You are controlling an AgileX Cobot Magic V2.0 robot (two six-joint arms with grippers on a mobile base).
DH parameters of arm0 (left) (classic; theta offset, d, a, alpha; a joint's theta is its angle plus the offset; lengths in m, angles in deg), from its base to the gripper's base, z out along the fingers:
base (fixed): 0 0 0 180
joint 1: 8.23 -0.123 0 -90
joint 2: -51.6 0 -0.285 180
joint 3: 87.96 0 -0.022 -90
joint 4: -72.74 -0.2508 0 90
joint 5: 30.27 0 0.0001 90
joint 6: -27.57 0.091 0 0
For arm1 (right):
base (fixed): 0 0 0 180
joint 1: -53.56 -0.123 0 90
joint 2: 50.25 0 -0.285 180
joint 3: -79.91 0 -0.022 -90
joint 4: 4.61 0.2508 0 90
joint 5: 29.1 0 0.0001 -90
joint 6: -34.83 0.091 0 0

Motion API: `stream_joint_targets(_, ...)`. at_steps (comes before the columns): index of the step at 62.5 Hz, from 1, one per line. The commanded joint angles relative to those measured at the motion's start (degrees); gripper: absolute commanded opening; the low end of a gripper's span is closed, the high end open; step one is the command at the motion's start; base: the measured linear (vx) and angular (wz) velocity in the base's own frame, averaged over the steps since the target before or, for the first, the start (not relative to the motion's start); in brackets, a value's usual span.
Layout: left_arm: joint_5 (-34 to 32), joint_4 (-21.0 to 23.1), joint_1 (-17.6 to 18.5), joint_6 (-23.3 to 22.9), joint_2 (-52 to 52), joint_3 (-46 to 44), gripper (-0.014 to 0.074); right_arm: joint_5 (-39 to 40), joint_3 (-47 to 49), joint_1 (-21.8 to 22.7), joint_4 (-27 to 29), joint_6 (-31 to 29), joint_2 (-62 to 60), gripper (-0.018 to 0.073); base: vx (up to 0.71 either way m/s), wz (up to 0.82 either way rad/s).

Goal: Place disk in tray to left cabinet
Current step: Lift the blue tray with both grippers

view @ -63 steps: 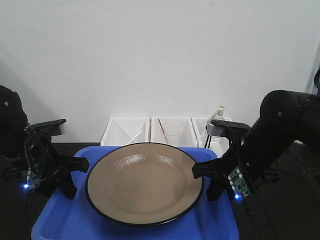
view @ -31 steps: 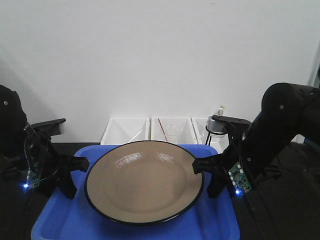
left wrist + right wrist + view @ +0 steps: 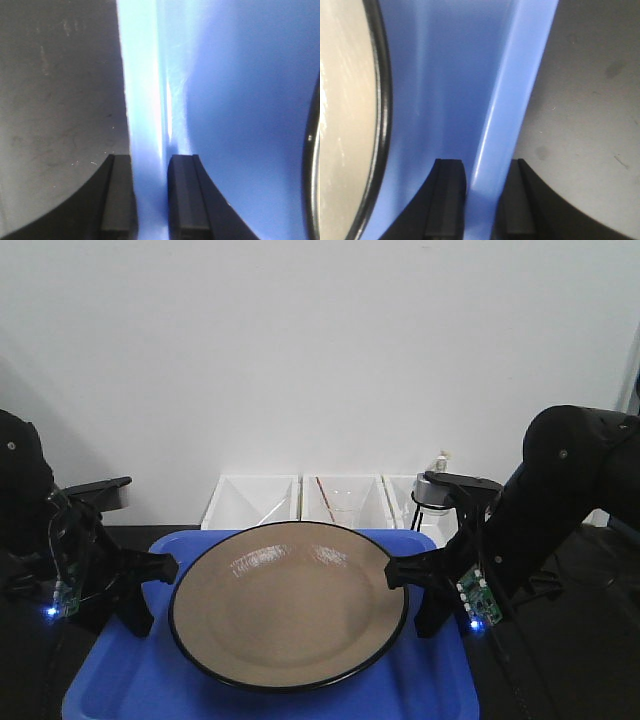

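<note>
The beige disk (image 3: 290,605) with its thin black rim lies in the blue tray (image 3: 150,690), low in the front view. My left gripper (image 3: 158,572) is shut on the tray's left rim. My right gripper (image 3: 404,582) is shut on the right rim. In the left wrist view the rim (image 3: 144,100) runs between the jaws of the left gripper (image 3: 150,192), with the disk's edge (image 3: 315,165) at far right. In the right wrist view the rim (image 3: 520,90) passes through the right gripper (image 3: 482,195), and the disk (image 3: 345,125) fills the left. The left cabinet is out of view.
Three white open-front bins (image 3: 340,502) stand against the white wall just behind the tray; the right one holds a small clear bottle (image 3: 440,462). A grey surface (image 3: 60,100) shows outside the tray's left rim, and the same surface (image 3: 590,125) lies outside the right rim.
The right arm has risen slightly, and the tray with the disk has moved up a touch. The left arm has barely moved. Both grips are unchanged.
</note>
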Motion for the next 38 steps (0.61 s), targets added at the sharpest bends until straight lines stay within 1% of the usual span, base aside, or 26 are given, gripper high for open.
stream_joint_targets(1, -1.2, 3.0, 0.5, -0.6, 3.3, -2.1, -0.0001, 1.9, 2.2, 0.0, 3.0, -0.7, -3.4, -0.0003, 0.0, 0.0)
stream_joint_targets(23, -1.2, 3.0, 0.5, -0.6, 3.3, -2.1, -0.0001, 1.9, 2.2, 0.0, 3.0, -0.7, -3.4, -0.0003, 0.0, 0.01)
stream_joint_targets(38, -1.2, 3.0, 0.5, -0.6, 3.3, -2.1, -0.0001, 1.9, 2.2, 0.0, 3.0, -0.7, -3.4, -0.0003, -0.02, 0.1)
